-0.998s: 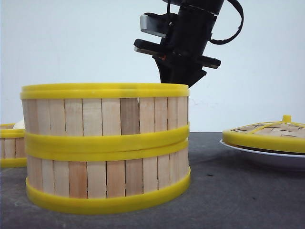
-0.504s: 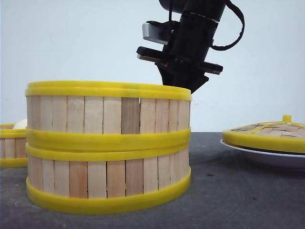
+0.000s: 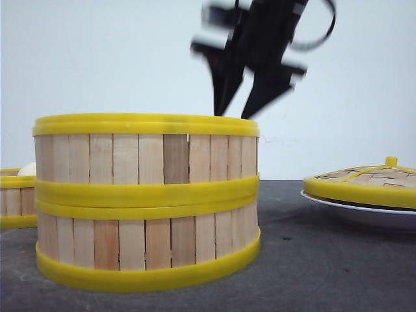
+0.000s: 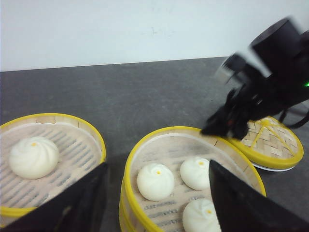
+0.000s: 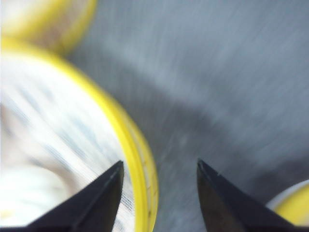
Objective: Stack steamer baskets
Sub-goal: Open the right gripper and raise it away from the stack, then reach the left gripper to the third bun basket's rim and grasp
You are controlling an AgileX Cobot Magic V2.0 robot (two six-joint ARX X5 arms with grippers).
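Right end effector has opened, releasing the top basket.

Kind of place: a staged robot test bench or lab is suggested rather than a working kitchen.
Backdrop: a plain, pale wall is seen behind the table, with no fittings or decoration on it.
Work surface: a dark grey, matte table is used, bare apart from the props.
Props: steamer baskets with yellow plastic rims are set out, some holding white buns; a woven lid is laid on a white plate.
Machinery: a black robot arm with cabling is seen above the table, blurred in both the front and left wrist views.
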